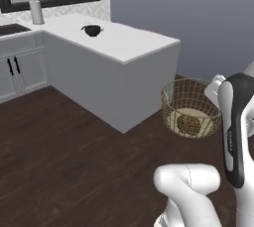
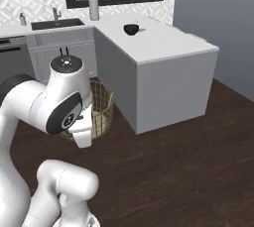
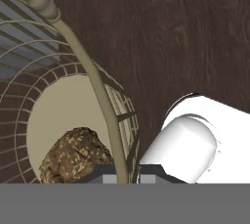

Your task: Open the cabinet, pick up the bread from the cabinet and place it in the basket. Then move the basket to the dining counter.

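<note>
Gripper point(image 3: 122, 176) clenched on the basket point(image 1: 191, 106) rim; bread point(image 1: 188, 124) inside. Dining counter point(image 1: 119, 42) lies left and farther, above the carried basket.

Black bowl point(image 1: 92, 30) on white counter; grey canister point(image 1: 36, 12) by window; sink point(image 2: 57, 23) with faucet point(image 2: 55, 12); dark wood floor point(image 1: 64, 156).

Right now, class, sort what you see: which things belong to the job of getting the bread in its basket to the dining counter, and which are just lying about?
Job:
- bread, in the basket
- basket, its rim held in the shut gripper
- dining counter

Lying about:
- black bowl
- paper towel roll
- sink
</note>
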Motion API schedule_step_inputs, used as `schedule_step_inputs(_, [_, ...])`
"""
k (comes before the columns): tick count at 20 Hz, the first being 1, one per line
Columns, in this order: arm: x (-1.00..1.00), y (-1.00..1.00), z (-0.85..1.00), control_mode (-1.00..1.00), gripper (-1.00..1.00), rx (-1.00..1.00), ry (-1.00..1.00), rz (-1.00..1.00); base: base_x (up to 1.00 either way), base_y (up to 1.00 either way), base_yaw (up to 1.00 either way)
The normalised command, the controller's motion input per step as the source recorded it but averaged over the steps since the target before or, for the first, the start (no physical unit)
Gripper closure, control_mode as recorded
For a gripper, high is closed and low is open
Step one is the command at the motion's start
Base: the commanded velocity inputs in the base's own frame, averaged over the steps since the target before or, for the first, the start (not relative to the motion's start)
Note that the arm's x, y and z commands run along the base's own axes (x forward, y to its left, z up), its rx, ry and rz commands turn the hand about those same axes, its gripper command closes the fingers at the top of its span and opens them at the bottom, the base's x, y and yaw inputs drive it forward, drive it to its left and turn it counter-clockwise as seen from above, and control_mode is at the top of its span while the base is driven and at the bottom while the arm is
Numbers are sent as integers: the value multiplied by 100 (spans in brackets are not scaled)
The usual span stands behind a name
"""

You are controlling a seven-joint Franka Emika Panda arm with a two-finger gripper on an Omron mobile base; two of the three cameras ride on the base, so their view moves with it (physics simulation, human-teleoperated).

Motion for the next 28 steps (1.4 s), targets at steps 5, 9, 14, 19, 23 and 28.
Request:
schedule_step_inputs(5, [0,0,0,100,100,0,0,0,69,100,-24])
schedule_step_inputs(9, [0,0,0,100,100,0,0,0,61,100,-40])
schedule_step_inputs(14, [0,0,0,100,100,0,0,0,55,100,-48])
schedule_step_inputs(19, [0,0,0,100,100,0,0,0,50,100,-50])
schedule_step_inputs(23, [0,0,0,100,100,0,0,0,55,100,-48])
schedule_step_inputs(28, [0,0,0,100,100,0,0,0,56,100,-44])
